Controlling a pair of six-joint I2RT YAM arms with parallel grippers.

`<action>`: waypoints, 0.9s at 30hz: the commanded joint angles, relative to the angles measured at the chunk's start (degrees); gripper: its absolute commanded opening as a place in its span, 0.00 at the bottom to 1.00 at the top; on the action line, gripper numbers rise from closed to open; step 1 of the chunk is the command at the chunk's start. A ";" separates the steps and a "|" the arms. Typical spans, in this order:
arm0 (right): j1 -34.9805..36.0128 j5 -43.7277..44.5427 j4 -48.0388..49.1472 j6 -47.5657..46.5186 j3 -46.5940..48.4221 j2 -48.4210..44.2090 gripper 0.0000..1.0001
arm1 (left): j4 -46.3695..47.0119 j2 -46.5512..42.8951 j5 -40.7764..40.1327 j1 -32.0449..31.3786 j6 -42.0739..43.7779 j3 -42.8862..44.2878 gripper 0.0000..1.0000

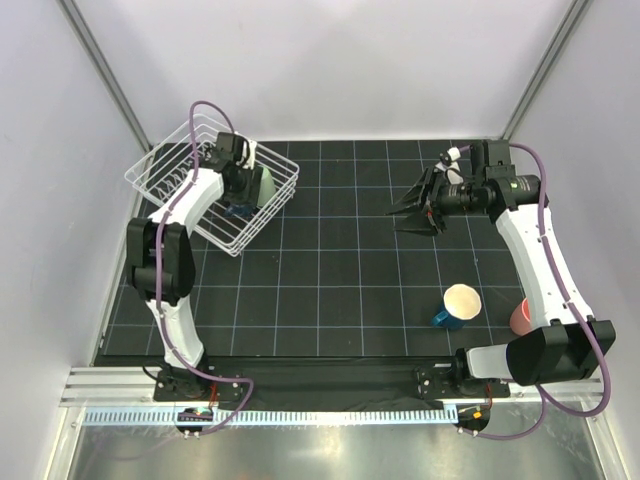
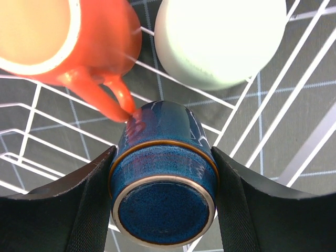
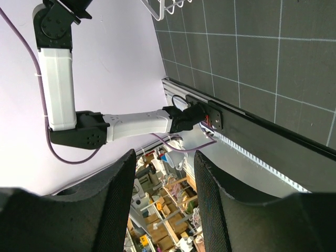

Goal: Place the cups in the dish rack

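Note:
The white wire dish rack (image 1: 160,165) stands at the far left. My left gripper (image 1: 240,192) reaches down into it and is shut on a dark blue cup (image 2: 164,184), held upside down with its base toward the camera. An orange mug (image 2: 79,37) and a pale green cup (image 2: 220,37), also in the top view (image 1: 266,187), lie in the rack (image 2: 294,94) just beyond it. A dark blue mug with cream inside (image 1: 458,305) and a pink cup (image 1: 520,317) stand near right. My right gripper (image 1: 413,212) is open, empty, raised and turned sideways. No clear glass shows.
The black gridded mat (image 1: 340,290) covers the table, with white walls close on the left, right and back. The right forearm partly hides the pink cup. The right wrist view shows its gripper (image 3: 165,157) aimed at the left arm's base (image 3: 136,126) and the front rail (image 3: 252,152).

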 commanded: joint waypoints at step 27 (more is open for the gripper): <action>-0.25 1.32 -0.56 -1.98 -2.61 -3.93 0.50 | 1.61 3.71 1.12 0.28 -2.87 2.96 0.57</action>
